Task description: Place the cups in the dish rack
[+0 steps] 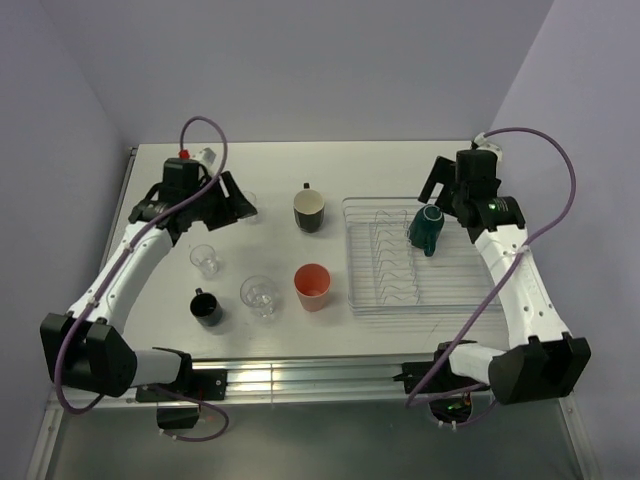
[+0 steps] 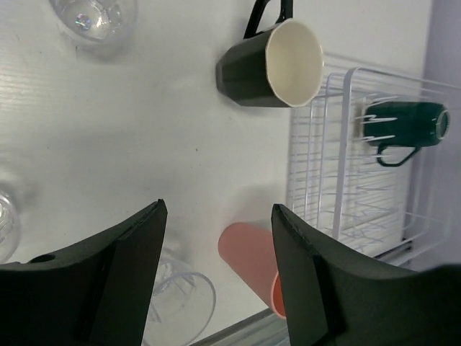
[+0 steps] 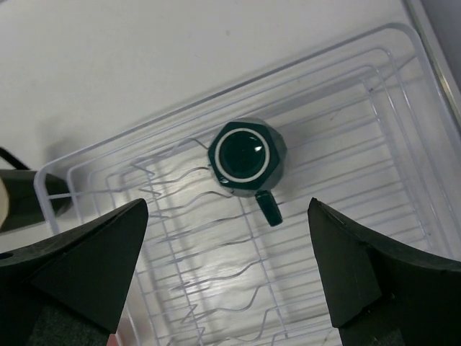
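Observation:
The clear dish rack (image 1: pixel 400 300) (image 3: pixel 403 94) (image 2: pixel 346 180) stands at the right. A dark green mug (image 1: pixel 427 230) (image 3: pixel 248 155) (image 2: pixel 403 124) rests tilted among its prongs. My right gripper (image 1: pixel 440 198) (image 3: pixel 227 205) hangs open just above it, holding nothing. On the table are a cream-lined mug (image 1: pixel 309 210) (image 2: pixel 270 65), a salmon cup (image 1: pixel 312 286) (image 2: pixel 248 259), a black mug (image 1: pixel 207 307) and clear glasses (image 1: pixel 205 259) (image 1: pixel 259 295) (image 2: pixel 180 303). My left gripper (image 1: pixel 234 200) (image 2: pixel 218 209) is open and empty above the table, beside a third glass (image 2: pixel 94 14).
A metal rail (image 1: pixel 250 378) runs along the table's near edge between the arm bases. Lilac walls close in the back and both sides. Purple cables (image 1: pixel 215 135) loop off both wrists.

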Action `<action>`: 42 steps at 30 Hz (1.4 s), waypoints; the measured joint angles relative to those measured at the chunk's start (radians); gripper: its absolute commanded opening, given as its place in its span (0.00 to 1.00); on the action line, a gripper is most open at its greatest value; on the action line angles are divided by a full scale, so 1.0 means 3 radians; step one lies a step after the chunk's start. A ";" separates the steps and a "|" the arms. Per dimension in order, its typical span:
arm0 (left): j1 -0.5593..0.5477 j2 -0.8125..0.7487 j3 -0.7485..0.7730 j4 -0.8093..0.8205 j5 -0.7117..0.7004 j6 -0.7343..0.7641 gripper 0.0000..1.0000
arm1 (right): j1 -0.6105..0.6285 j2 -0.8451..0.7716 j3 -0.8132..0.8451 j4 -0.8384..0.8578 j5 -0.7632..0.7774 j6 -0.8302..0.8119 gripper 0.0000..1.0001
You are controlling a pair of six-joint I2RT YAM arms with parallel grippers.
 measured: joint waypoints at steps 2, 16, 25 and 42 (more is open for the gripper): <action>-0.0257 0.0130 0.0169 -0.0075 -0.0258 -0.0004 0.65 | 0.0086 -0.0123 0.0001 0.0000 -0.0029 0.0014 1.00; -0.0914 0.1659 0.1268 -0.0187 -0.1233 -0.0167 0.56 | 0.0703 -0.0284 0.0001 -0.0014 -0.0064 0.0130 1.00; -0.1110 0.1935 0.1570 -0.0223 -0.1396 -0.0219 0.56 | 0.0706 -0.0381 0.0001 -0.0027 -0.0058 0.0140 1.00; -0.1180 0.2431 0.1803 -0.0242 -0.1548 -0.0252 0.42 | 0.0706 -0.0418 0.0001 -0.0032 -0.0058 0.0137 1.00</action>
